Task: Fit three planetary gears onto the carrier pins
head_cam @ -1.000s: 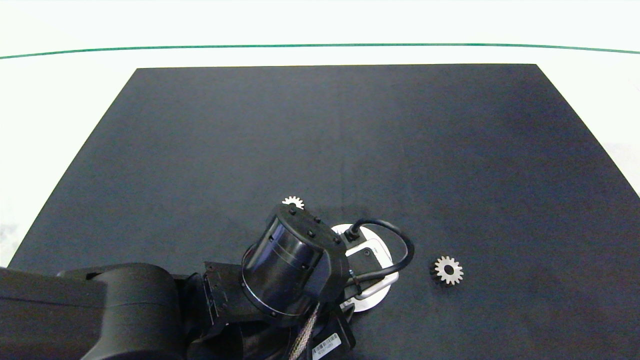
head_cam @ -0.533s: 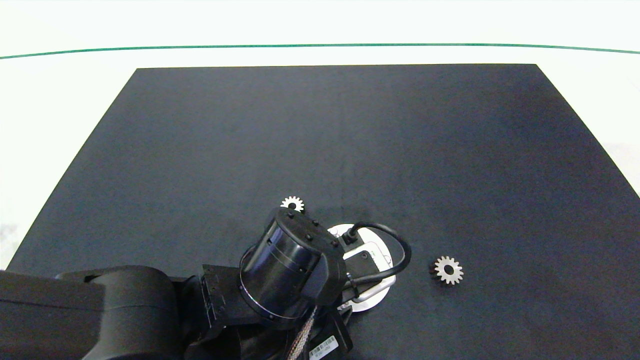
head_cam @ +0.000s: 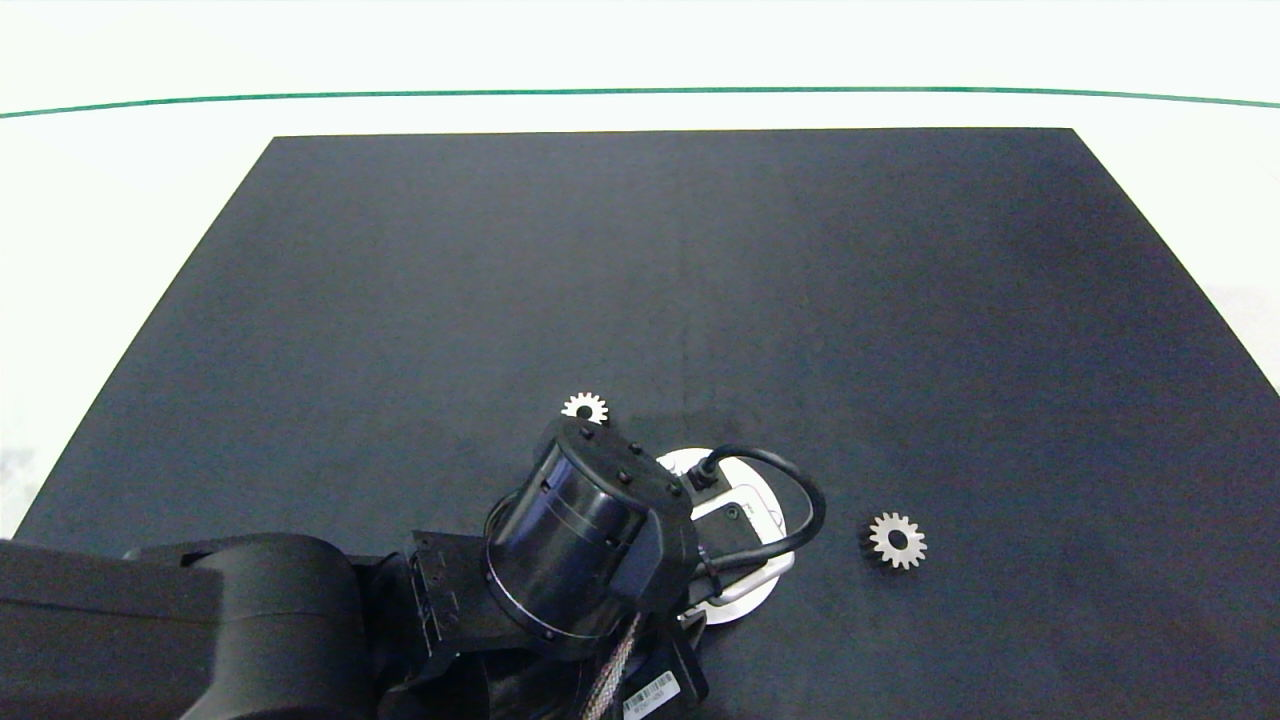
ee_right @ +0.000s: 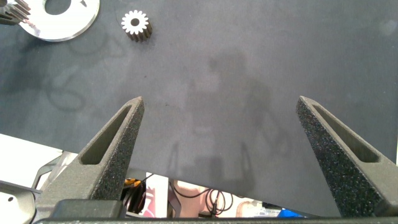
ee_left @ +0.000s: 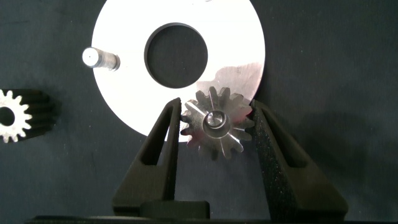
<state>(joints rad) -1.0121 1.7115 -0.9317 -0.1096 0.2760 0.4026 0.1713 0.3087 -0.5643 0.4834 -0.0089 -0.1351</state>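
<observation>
A black mat (head_cam: 700, 300) covers most of the white table (head_cam: 120, 200) in front of me, and everything I work with lies on it. My left arm (head_cam: 300, 620) comes in low across the near left corner, its wrist bent down over the white carrier disc (ee_left: 130, 93), which sits near the mat's front edge and is mostly hidden under the wrist from above.

My left gripper (ee_left: 216, 124) is over the rim of that disc, its two fingers closed against the teeth of one planetary gear (ee_left: 214, 121), one finger on each side. The gear lies flat at the disc's edge, and a pin end shows in its centre hole. Another carrier pin (ee_left: 99, 58) stands bare on the disc, on the far side of the big centre hole (ee_left: 176, 53); I cannot see a third pin.

A second gear (head_cam: 897, 541) lies flat on the mat, off to the right of the disc and apart from it. A third gear (head_cam: 585, 407) lies just beyond my left wrist, close to the disc.

My right gripper (ee_right: 221, 124) hangs out past the mat's edge, fingers spread wide, holding nothing.
</observation>
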